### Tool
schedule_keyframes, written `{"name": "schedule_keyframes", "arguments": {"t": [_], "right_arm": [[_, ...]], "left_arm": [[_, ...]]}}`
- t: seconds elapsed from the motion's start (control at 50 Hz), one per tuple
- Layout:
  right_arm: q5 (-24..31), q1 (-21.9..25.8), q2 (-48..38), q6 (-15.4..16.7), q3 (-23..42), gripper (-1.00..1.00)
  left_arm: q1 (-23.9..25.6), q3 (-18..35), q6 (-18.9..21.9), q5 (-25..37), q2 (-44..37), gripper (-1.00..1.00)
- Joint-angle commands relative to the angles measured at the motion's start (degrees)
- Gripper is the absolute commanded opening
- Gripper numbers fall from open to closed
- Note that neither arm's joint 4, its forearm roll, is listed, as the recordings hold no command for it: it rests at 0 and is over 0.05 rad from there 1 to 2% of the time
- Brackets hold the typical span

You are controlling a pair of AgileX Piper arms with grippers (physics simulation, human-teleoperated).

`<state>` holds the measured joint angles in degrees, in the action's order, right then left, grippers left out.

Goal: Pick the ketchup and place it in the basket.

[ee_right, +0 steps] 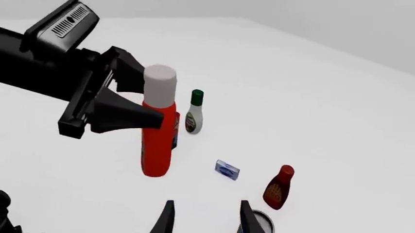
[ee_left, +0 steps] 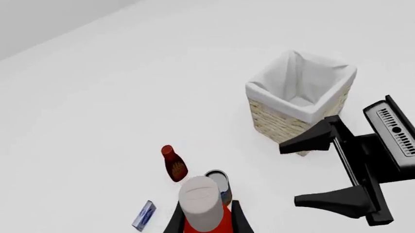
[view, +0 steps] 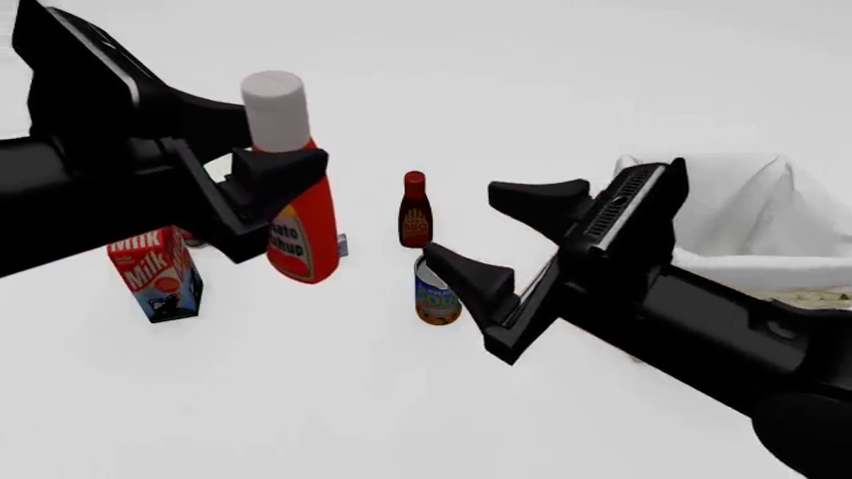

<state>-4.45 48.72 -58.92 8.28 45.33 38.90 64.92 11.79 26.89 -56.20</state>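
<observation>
The ketchup [view: 301, 225] is a red-orange bottle with a tall grey-white cap. My left gripper [view: 282, 172] is shut on its neck and holds it upright above the table. The wrist view looks down on the cap [ee_left: 200, 201] between the left gripper's fingers [ee_left: 176, 222]. It also shows in the right wrist view [ee_right: 157, 145]. The basket [view: 765, 215], wicker with white lining, stands at the right, also seen in the left wrist view [ee_left: 285, 104]. My right gripper [view: 500, 228] is open and empty, in front of the basket.
A small dark-red bottle [view: 415, 210] and a can [view: 436, 291] stand mid-table. A milk carton [view: 158, 274] stands at the left under the left arm. A white bottle with a green cap [ee_right: 193, 112] and a small blue packet [ee_right: 227, 170] are also on the table.
</observation>
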Motion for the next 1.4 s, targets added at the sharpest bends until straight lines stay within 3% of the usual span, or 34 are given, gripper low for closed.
{"name": "schedule_keyframes", "arguments": {"t": [0.02,0.56,1.4], "right_arm": [[0.3,3.1,-1.7,-1.1,1.8,1.00],[0.0,7.6,-4.2,-1.0,5.1,1.00],[-7.1,7.5,-9.3,0.9,4.6,1.00]], "left_arm": [[-0.1,0.2,1.2,-0.5,-0.4,-1.00],[0.7,0.5,1.4,-0.1,-0.5,-1.00],[1.2,1.1,1.1,0.3,-1.2,-1.00]]}}
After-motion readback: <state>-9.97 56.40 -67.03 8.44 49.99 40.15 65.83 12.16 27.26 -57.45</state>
